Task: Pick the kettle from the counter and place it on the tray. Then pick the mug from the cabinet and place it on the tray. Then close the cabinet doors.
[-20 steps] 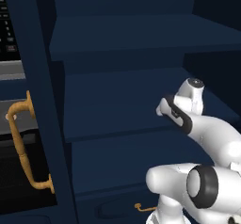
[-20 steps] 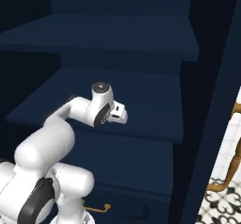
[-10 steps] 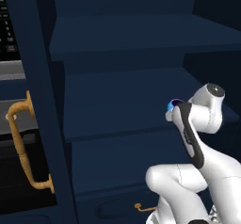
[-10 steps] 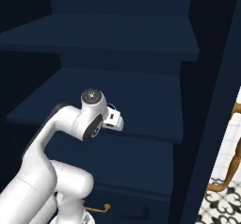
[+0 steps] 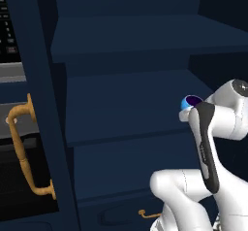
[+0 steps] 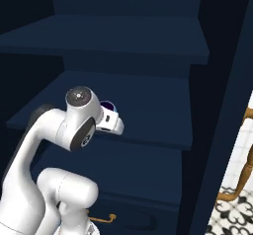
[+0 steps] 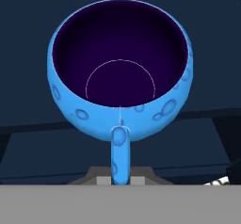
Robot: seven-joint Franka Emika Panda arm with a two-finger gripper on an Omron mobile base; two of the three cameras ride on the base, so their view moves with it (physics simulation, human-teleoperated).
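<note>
Lifted clear of the cabinet (image 5: 121,36) shelf, mug (image 7: 120,72), empty, end effector (image 7: 120,178) pinching its handle

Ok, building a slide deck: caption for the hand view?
Tool shut on the blue mug's handle, dark cabinet shelves behind.

We are viewing a dim kitchen rendered in deep navy. A black oven (image 5: 9,31) beside a cabinet door with a curved brass handle (image 5: 24,152) is standing at the left, and patterned black-and-white floor tiling (image 6: 232,219) is showing at the lower right.

Kitchen, navy cabinet (image 5: 126,108), oven (image 5: 9,41)
</note>
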